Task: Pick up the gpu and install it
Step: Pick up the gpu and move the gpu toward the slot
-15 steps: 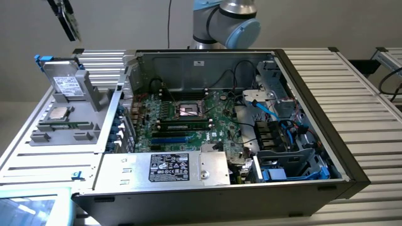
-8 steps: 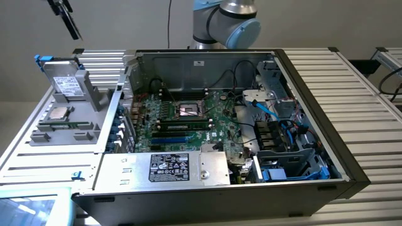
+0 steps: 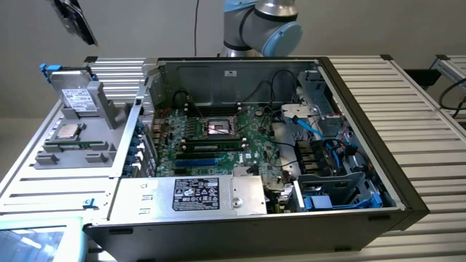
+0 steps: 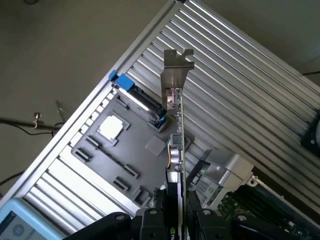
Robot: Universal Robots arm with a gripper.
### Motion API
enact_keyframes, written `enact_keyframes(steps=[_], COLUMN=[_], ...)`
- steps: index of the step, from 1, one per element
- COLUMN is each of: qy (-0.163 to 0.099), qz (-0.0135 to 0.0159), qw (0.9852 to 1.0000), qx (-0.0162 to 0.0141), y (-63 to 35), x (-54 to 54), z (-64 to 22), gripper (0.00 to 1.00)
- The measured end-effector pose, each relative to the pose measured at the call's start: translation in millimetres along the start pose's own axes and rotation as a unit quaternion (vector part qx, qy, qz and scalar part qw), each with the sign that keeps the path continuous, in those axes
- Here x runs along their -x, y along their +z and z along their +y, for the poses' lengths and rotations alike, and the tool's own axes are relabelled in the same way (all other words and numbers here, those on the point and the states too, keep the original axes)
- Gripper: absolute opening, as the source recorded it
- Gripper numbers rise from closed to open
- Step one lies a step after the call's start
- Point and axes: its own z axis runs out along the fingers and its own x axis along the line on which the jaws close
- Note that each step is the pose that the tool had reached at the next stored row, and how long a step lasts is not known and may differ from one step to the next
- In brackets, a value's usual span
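Your gripper (image 4: 175, 222) is closed on the gpu (image 4: 178, 142). The black fingers (image 4: 150, 220) stand partway apart and press the card from both sides, so it is held edge-on. Its silver end bracket (image 4: 176, 72) points away from the wrist, and the thin green board edge runs back between the jaws. In the exterior view you can see the gpu (image 3: 75, 21) high in the air at the exterior view's upper left, tilted, touching nothing. It is above the far end of the grey parts tray (image 3: 109, 112) and well apart from the open computer case (image 3: 407, 191). That tray lies on the slatted aluminium table (image 3: 418, 98), just beside the case, with a square processor chip (image 3: 70, 131) resting in it. Inside the case, the green motherboard (image 3: 251, 147) lies flat and exposed. The robot arm (image 3: 263, 24) rises behind the case's far wall.
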Motion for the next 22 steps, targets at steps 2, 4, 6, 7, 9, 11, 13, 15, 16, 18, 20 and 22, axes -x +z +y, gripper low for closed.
enact_keyframes(steps=[2, 4, 6, 7, 9, 11, 13, 15, 16, 18, 20, 22], qy=[-0.018, -0.036, -0.054, -0.063, -0.081, -0.099, -0.117, -0.135, -0.143, -0.161, -0.179, -0.197], qz=[0.0023, 0.0045, 0.0068, 0.0079, 0.0102, 0.0124, 0.0147, 0.0169, 0.0180, 0.0203, 0.0226, 0.0247], qw=[0.9998, 0.9993, 0.9985, 0.9980, 0.9966, 0.9950, 0.9930, 0.9907, 0.9895, 0.9867, 0.9835, 0.9800], qx=[0.0010, 0.0020, 0.0031, 0.0036, 0.0046, 0.0057, 0.0067, 0.0077, 0.0082, 0.0092, 0.0103, 0.0113], y=[0.0, 0.0, 0.0, 0.0, 0.0, 0.0, 0.0, 0.0, 0.0, 0.0, 0.0, 0.0], x=[0.0, 0.0, 0.0, 0.0, 0.0, 0.0, 0.0, 0.0, 0.0, 0.0, 0.0, 0.0], z=[0.0, 0.0, 0.0, 0.0, 0.0, 0.0, 0.0, 0.0, 0.0, 0.0, 0.0, -0.1], gripper=[0.28, 0.28, 0.28, 0.28, 0.28, 0.28, 0.28, 0.28, 0.28, 0.28, 0.28, 0.28])
